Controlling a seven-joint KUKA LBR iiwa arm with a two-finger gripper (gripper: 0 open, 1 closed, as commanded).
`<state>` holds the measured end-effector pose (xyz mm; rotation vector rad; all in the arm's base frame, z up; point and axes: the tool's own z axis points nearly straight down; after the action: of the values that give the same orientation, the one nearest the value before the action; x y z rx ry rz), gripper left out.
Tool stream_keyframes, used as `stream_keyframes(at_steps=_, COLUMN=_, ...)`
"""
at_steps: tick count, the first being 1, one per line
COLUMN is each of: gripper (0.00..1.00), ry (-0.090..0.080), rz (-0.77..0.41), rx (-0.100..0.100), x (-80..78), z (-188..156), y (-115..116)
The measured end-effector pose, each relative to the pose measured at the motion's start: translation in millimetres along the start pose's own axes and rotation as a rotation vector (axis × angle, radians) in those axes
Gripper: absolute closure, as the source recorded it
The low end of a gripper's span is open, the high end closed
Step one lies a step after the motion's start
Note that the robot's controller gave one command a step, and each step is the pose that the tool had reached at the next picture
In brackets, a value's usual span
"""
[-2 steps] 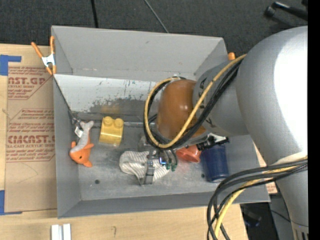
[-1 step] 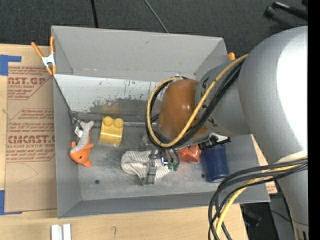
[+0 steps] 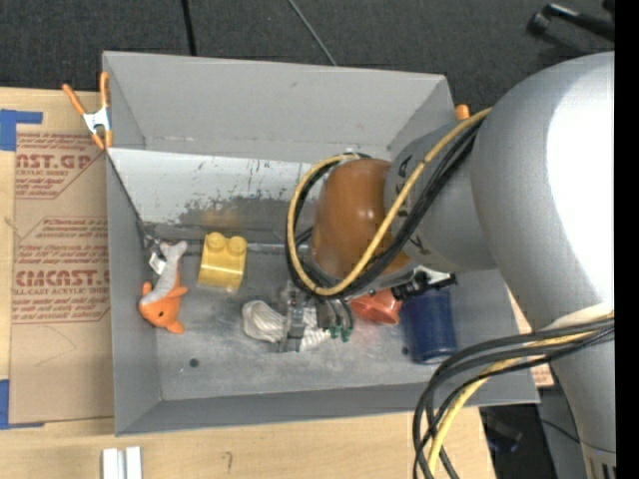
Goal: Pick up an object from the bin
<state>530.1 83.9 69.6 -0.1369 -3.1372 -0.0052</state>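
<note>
My gripper (image 3: pixel 300 323) is low over the bin floor near the front middle, under the orange cover of the wrist. It stands right on a white crumpled, rope-like thing (image 3: pixel 262 320), whose left part sticks out beside it. A red thing (image 3: pixel 376 308) lies just to the gripper's right, partly hidden by the wrist. Further right lies a dark blue cylinder (image 3: pixel 430 325).
A yellow toy brick (image 3: pixel 222 260) sits left of centre. An orange fish toy (image 3: pixel 163 306) and a small grey-white figure (image 3: pixel 167 258) lie by the left wall. The arm with its cables covers the bin's right side.
</note>
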Motion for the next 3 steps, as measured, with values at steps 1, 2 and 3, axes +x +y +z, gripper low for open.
stream_keyframes(at_steps=1, gripper=1.00, ry=0.000, rz=0.000, rx=0.000, x=0.0, z=0.0, y=0.0)
stream_keyframes(at_steps=2, gripper=1.00, ry=0.006, rz=0.000, rx=0.002, x=1.7, z=-5.4, y=-0.3)
stream_keyframes(at_steps=3, gripper=1.00, ry=0.008, rz=0.000, rx=0.002, x=2.7, z=-25.6, y=-0.2)
